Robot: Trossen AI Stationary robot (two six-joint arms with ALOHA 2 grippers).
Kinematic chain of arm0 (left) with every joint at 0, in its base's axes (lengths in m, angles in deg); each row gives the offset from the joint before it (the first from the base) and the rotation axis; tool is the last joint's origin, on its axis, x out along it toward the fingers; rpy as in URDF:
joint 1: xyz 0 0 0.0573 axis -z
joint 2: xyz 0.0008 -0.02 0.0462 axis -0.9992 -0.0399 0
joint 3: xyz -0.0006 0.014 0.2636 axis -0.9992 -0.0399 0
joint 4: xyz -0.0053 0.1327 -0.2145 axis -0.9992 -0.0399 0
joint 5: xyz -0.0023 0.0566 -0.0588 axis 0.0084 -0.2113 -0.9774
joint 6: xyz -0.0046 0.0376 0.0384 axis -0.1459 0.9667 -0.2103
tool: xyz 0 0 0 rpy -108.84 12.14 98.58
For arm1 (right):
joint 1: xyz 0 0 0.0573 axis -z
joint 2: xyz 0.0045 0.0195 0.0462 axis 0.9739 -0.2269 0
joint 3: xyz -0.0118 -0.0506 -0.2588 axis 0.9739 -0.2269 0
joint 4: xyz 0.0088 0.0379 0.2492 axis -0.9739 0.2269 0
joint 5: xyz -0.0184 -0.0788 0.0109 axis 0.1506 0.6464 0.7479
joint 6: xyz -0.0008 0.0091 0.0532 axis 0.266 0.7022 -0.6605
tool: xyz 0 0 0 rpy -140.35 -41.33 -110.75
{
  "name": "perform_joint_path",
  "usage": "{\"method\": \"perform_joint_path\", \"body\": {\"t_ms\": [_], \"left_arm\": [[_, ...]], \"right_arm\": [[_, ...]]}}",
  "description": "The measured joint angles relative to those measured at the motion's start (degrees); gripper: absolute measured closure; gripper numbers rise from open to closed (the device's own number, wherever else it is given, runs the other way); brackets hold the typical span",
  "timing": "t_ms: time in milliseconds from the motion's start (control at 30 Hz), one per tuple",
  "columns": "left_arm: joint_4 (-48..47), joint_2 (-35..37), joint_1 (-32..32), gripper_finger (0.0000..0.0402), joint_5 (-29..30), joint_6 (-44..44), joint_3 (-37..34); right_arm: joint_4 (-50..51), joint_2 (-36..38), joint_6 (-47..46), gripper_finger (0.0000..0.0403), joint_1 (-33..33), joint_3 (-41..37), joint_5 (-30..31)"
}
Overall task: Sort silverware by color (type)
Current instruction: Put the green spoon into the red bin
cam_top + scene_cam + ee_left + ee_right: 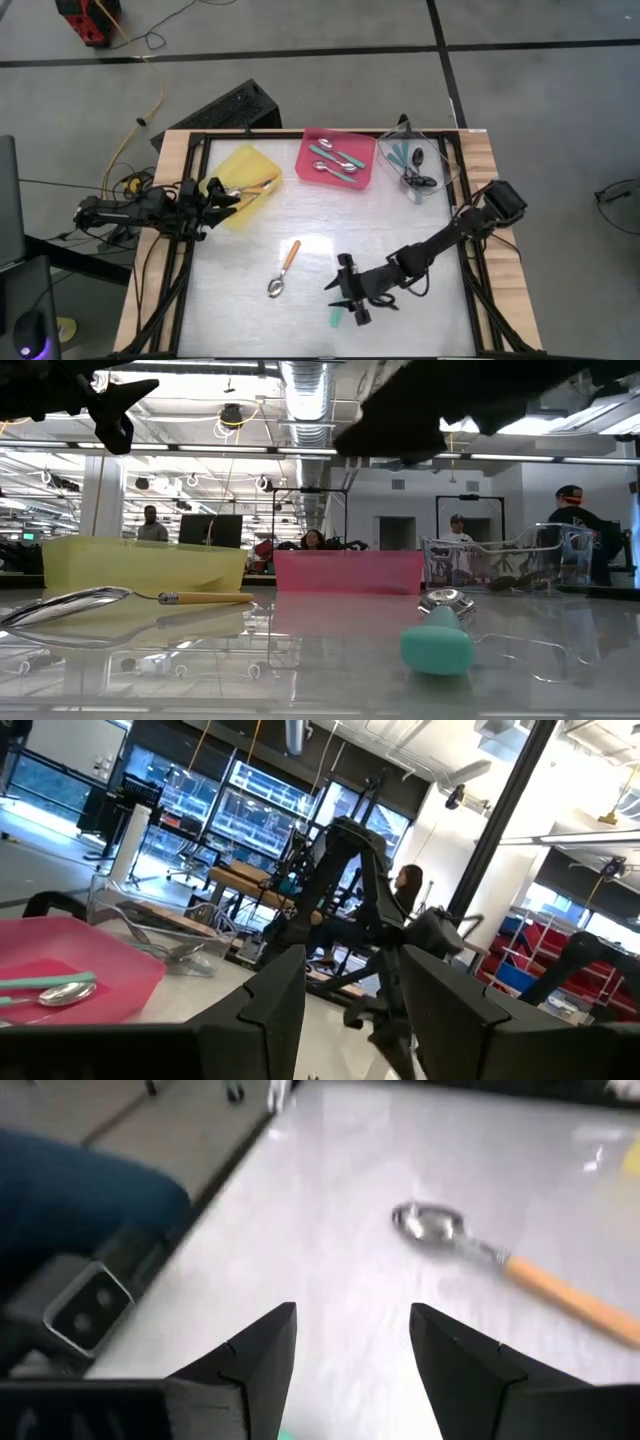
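Orange spoon mid-table, clear of edges

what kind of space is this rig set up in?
Probably an open-plan robotics lab or workshop. The low view shows exposed ceiling ducting, people seated at monitors beyond the table, and the high view shows bare concrete floor with loose cables.

Glossy white table, shiny metal spoon, translucent plastic trays
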Motion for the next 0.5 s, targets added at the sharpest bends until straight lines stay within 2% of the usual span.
{"method": "perform_joint_path", "body": {"t_ms": [167, 300, 500], "left_arm": [[-0.67, 0.0, 0.0, 0.0253, -0.01, 0.0, 0.0], [-0.83, -0.01, 0.0, 0.0253, 0.0, 0.0, 0.0], [-1.31, 0.01, 0.0, 0.0253, 0.0, 0.0, 0.0]], "right_arm": [[6.51, -2.08, 1.73, 0.0179, 0.12, 3.88, -0.23], [6.65, -2.05, 6.02, 0.0179, 0.13, 5.51, -1.86], [8.31, -2.03, 6.52, 0.0179, 0.24, 6.38, -1.97]]}}
